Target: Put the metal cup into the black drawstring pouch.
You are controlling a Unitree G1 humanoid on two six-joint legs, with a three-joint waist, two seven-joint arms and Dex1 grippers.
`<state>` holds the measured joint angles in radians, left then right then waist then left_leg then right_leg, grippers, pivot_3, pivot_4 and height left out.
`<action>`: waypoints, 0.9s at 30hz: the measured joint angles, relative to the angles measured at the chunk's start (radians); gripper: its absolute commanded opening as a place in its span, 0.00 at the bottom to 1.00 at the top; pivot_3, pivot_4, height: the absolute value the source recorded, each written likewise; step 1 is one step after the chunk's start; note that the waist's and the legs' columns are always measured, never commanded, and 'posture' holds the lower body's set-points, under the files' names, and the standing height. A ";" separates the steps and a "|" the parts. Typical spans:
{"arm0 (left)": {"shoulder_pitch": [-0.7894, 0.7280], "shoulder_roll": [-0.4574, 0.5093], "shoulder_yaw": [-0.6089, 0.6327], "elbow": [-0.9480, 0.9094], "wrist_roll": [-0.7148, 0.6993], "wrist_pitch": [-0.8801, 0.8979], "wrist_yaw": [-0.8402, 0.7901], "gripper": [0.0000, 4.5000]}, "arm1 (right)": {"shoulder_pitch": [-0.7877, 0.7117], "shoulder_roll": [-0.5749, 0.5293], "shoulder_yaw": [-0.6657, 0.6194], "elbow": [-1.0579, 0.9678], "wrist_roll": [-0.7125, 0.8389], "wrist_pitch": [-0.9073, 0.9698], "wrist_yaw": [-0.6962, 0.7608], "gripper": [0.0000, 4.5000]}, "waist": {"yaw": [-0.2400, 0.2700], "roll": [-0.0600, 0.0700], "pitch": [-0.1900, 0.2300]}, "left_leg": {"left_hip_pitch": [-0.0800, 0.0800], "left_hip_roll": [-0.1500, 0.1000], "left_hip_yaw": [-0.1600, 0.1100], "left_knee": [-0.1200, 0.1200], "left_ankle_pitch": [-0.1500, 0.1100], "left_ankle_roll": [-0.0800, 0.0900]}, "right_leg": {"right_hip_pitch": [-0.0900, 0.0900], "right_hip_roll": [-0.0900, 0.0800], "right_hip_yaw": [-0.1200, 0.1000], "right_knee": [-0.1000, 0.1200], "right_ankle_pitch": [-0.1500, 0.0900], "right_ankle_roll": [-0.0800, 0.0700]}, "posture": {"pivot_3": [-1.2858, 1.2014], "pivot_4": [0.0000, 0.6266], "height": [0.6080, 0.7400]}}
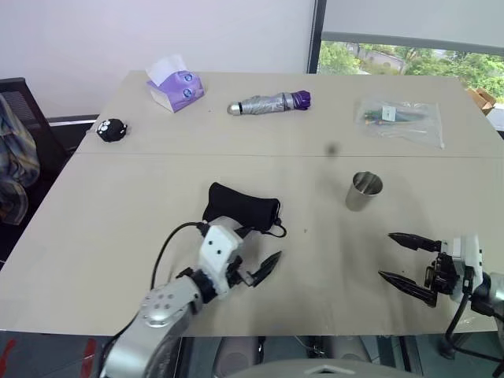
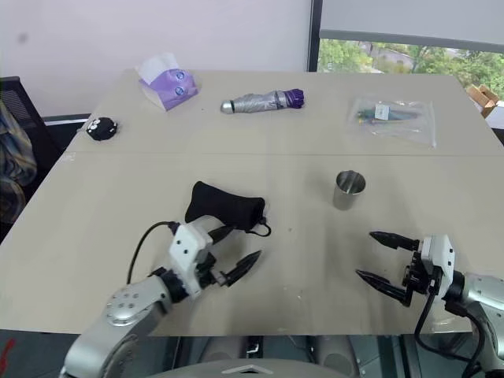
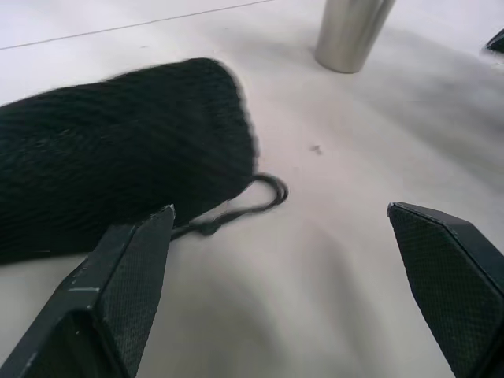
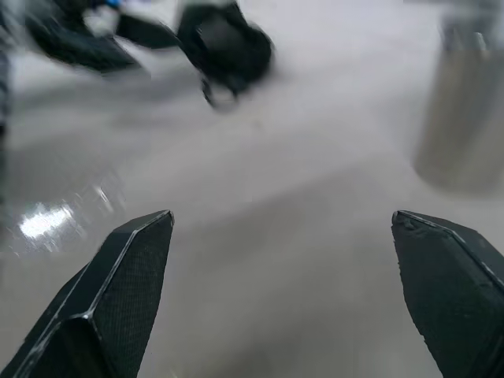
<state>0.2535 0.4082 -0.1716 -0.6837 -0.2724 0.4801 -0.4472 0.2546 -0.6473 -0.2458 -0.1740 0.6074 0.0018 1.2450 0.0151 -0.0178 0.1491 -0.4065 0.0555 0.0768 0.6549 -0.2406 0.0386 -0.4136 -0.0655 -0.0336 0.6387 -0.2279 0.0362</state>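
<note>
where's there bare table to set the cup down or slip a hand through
One bare patch: the near table between the black drawstring pouch and the metal cup, reaching back to the seam. The left side below the spotted black ball is bare too. The far edge is crowded: tissue pack, folded umbrella, clear plastic bag.

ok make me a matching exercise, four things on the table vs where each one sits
Things:
1. shiny steel handleless cup
2. soft black fabric drawstring pouch
3. folded silver umbrella with purple end
4. purple tissue pack

Places:
A. far left part of the table
B. far side, near the middle
C. just beyond the left pincer
D. beyond the right pincer

Pairs: 1-D, 2-C, 3-B, 4-A
</note>
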 measured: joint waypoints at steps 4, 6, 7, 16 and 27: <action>-0.006 -0.111 -0.058 -0.001 0.078 0.009 0.131 1.00 | 0.014 0.002 -0.002 -0.067 0.045 0.043 -0.026 1.00 | 0.001 -0.001 0.000 | 0.000 0.000 0.000 0.000 0.000 0.000 | 0.000 0.000 0.001 0.000 0.000 0.000 | 0.52 0.24 1.00; 0.004 -0.134 -0.097 -0.005 0.118 0.017 0.180 1.00 | 0.022 0.002 -0.002 -0.090 0.056 0.060 -0.033 1.00 | 0.000 -0.001 0.001 | -0.001 -0.001 0.000 0.000 0.000 0.000 | 0.000 0.000 0.001 0.000 0.000 0.000 | 0.52 0.24 1.00; 0.009 -0.138 -0.114 -0.005 0.142 0.021 0.201 1.00 | 0.024 0.002 -0.002 -0.096 0.061 0.065 -0.034 1.00 | 0.000 -0.002 0.001 | -0.001 -0.001 -0.001 0.000 0.000 0.000 | 0.000 0.000 0.000 0.000 0.000 0.000 | 0.52 0.24 1.00; -0.044 -0.207 -0.220 -0.005 0.356 0.037 0.359 1.00 | 0.031 -0.003 -0.007 -0.144 0.097 0.122 -0.052 1.00 | 0.001 -0.002 0.001 | -0.001 -0.001 -0.002 0.000 0.000 0.000 | 0.000 0.000 0.000 0.000 0.000 0.000 | 0.52 0.24 1.00; -0.131 -0.279 -0.279 -0.006 0.512 0.151 0.429 1.00 | -0.003 -0.036 -0.007 -0.163 0.128 0.173 -0.047 1.00 | 0.000 -0.003 0.002 | -0.001 -0.003 -0.004 0.000 0.000 0.000 | 0.000 0.002 0.000 0.000 0.000 0.000 | 0.52 0.24 1.00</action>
<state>0.1227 0.1292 -0.4507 -0.6897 0.2397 0.6316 -0.0182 0.2519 -0.6832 -0.2531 -0.3368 0.7358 0.1746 1.1975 0.0156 -0.0208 0.1506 -0.4080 0.0526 0.0732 0.6553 -0.2405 0.0387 -0.4140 -0.0638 -0.0341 0.6386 -0.2280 0.0361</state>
